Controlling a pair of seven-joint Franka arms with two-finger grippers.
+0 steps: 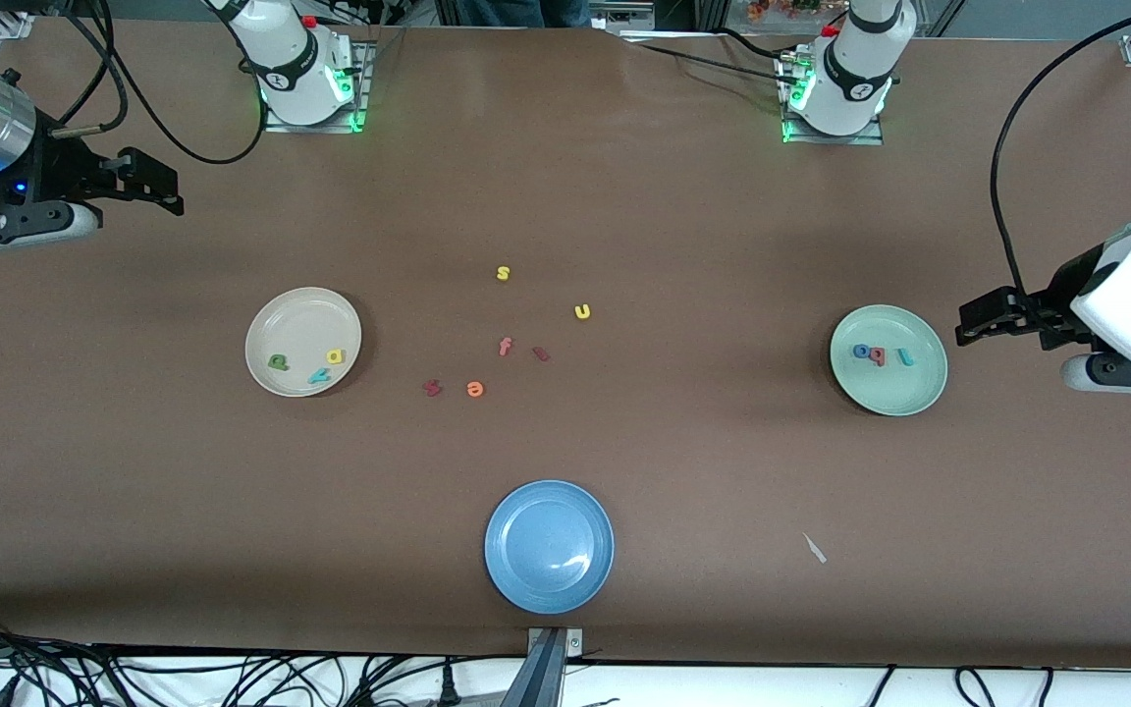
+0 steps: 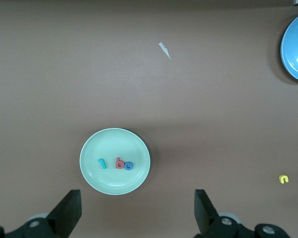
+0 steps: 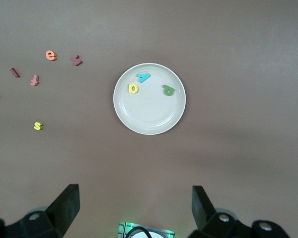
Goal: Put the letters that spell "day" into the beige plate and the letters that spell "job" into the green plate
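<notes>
Fingers spread, the right end effector (image 1: 168, 191) hangs empty past the beige plate (image 1: 276, 319), which holds the green "d" (image 1: 278, 362), teal "y" (image 1: 319, 375) and yellow "a" (image 1: 335, 356). The green plate (image 1: 904, 393) holds the blue "o" (image 1: 862, 351), salmon-red "b" (image 1: 878, 355) and teal "j" (image 1: 905, 357); the left end effector (image 1: 968, 322) waits beside it, fingers apart.

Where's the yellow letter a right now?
The yellow a lies in the beige plate, toward the right arm's end of the table, beside the teal y and the green d.
</notes>
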